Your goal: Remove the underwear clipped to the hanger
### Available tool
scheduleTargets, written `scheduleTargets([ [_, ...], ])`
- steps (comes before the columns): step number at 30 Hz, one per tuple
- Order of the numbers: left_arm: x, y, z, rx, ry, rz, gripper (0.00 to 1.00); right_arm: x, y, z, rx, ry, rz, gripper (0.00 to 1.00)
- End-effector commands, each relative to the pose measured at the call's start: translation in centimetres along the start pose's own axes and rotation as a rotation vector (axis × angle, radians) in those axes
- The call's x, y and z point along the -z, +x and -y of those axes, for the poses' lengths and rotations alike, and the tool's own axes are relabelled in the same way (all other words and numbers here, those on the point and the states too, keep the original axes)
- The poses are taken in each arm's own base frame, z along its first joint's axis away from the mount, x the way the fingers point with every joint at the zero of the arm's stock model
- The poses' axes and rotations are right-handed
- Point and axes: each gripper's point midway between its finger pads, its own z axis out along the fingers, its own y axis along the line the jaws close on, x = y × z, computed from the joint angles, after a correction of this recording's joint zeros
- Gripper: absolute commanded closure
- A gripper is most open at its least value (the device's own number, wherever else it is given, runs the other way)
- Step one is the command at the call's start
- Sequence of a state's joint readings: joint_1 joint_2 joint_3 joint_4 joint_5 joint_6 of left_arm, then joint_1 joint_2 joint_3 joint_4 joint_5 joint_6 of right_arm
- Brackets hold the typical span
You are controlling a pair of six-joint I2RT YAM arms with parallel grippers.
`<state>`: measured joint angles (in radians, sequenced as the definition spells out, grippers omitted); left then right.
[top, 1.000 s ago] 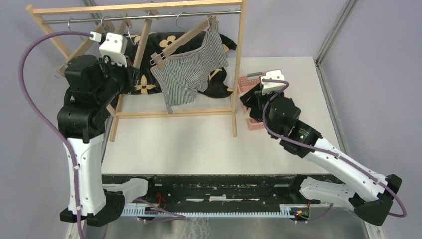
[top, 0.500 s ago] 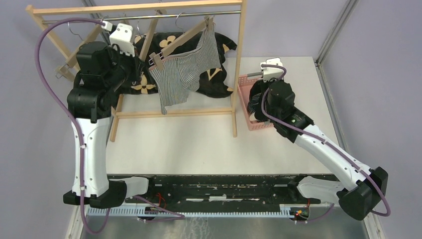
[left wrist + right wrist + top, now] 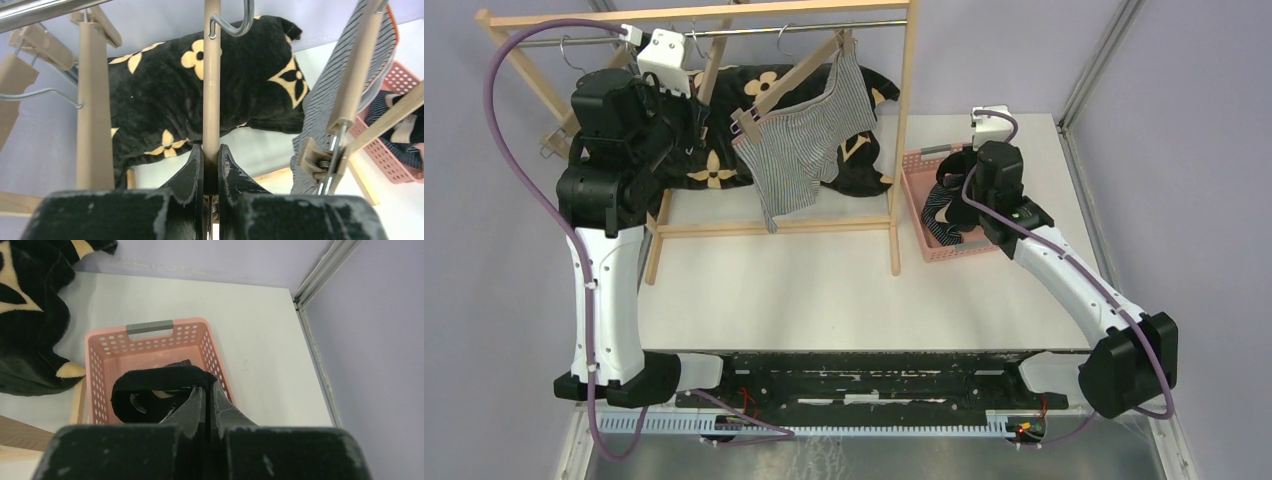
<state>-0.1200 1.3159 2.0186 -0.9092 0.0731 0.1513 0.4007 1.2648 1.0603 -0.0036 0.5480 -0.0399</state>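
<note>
Since the earlier frame, our right arm has stretched out toward the far edge and our left arm has lifted closer to the rail of the wooden rack [image 3: 907,120], which stands along the far edge of the table [image 3: 824,290] toward its far left corner. The left gripper [image 3: 210,152] is clenched on the upright bar of a bare wooden hanger [image 3: 212,90] hooked on that rail. Just beside it, on a second, tilted hanger [image 3: 794,75], the grey-white striped underwear [image 3: 799,150] hangs by its clips in front of the black flowered cushion [image 3: 165,100]. The right gripper [image 3: 206,390] hangs over the pink basket [image 3: 949,253] toward the far right corner, pinched on a black waistband [image 3: 160,374]. The navy striped underwear [image 3: 939,218] lies inside that basket. We cannot tell whether the waistband belongs to the navy piece or to another dark one.
</note>
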Motion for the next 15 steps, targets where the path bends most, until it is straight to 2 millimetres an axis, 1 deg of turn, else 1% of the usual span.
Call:
scheduleTargets([
  [1, -0.3, -1.5, -2.3, -0.033, -0.115, 0.045, 0.97, -0.9, -1.4, -0.4, -0.076, -0.036, 0.035, 1.00],
  [7, -1.5, -0.5, -3.0, -0.018, -0.139, 0.007, 0.97, -2.0, -0.1, -0.7, -0.072, -0.040, 0.002, 1.00],
  [11, -2.3, 0.5, -3.2, -0.010, -0.140, -0.014, 0.97, -2.4, 0.3, -0.6, -0.071, -0.034, -0.006, 1.00],
  [15, -2.2, 1.4, -4.2, 0.006, -0.195, -0.036, 0.97, -2.6, 0.3, -0.4, -0.073, -0.028, -0.002, 1.00],
])
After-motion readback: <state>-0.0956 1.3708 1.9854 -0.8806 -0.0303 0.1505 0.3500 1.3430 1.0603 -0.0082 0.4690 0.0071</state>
